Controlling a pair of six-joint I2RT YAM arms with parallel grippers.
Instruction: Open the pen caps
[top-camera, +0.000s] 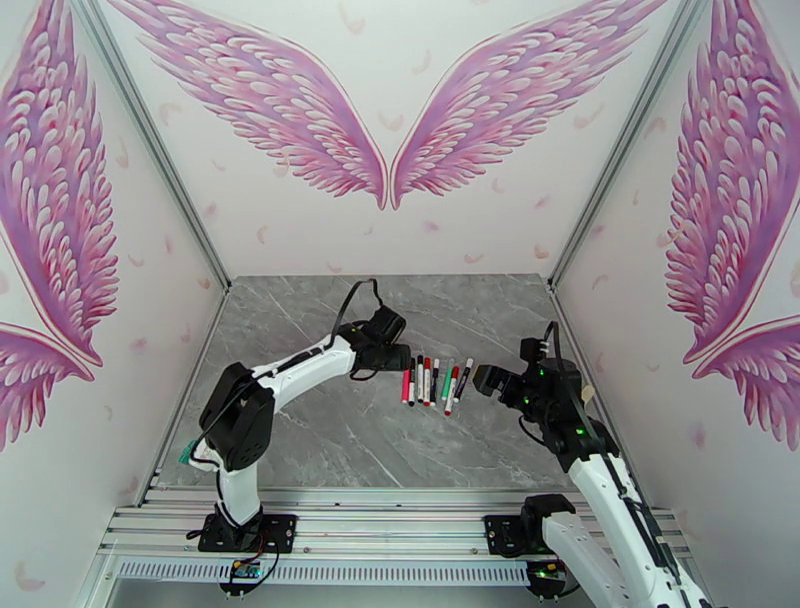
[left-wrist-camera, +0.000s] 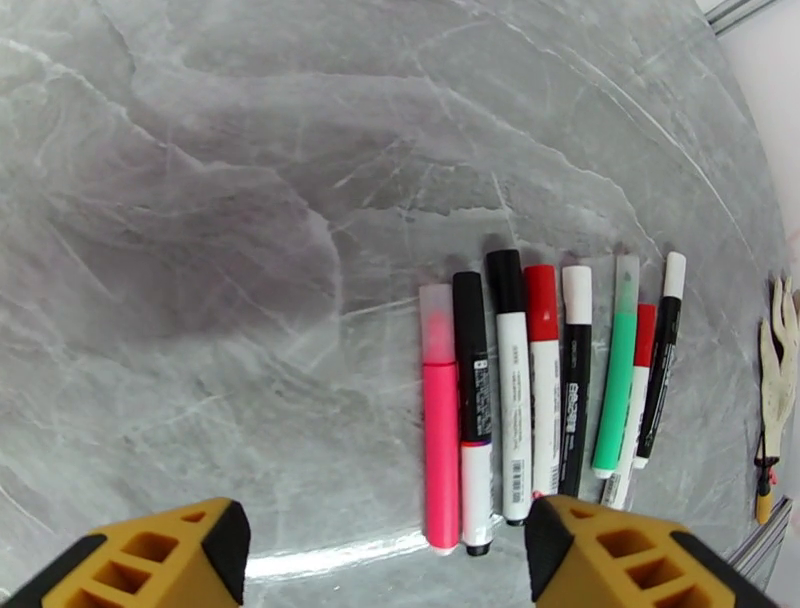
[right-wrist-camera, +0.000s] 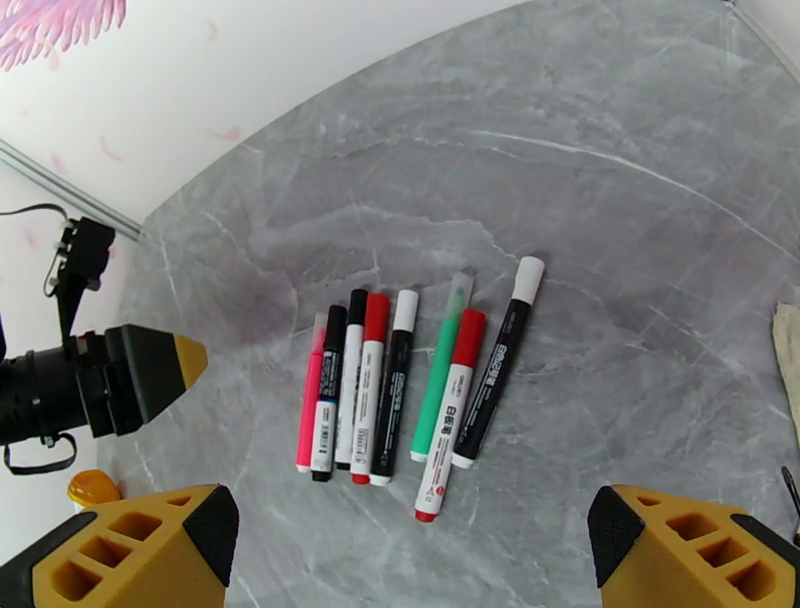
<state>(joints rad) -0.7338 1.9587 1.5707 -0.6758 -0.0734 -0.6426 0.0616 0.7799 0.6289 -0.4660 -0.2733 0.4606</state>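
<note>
A: Pens (right-wrist-camera: 370, 400)?
B: Lying side by side on the grey marbled tabletop (top-camera: 300, 440), about midway between the two arms. Eight by count, with pink, black, white and green barrels. Packed close at the left of the row, touching or nearly so; looser at the right, the last three slanted a little.
A: Pen caps (left-wrist-camera: 541, 300)?
B: All seated on their barrels. Pointing toward the far edge of the tabletop. Red, black and white, plus frosted clear ones on the pink and green pens.
A: Left gripper (top-camera: 400, 358)?
B: Hangs just off the left end of the row, near the pink pen but apart from it. Jaws spread, pinching nothing. Yellow fingertips (left-wrist-camera: 190, 550) low in the left wrist view, near ends of the leftmost pens between them.
A: Right gripper (top-camera: 483, 380)?
B: Sits off the right end of the row, near the last pen but not touching it. Jaws spread wide as well, holding nothing; yellow fingers (right-wrist-camera: 690, 545) at the bottom corners of the right wrist view, whole row ahead.
A: Anything else?
B: Small orange-yellow thing (right-wrist-camera: 92, 488) by the tabletop's edge, below the left gripper in the right wrist view; too little showing to name.
</note>
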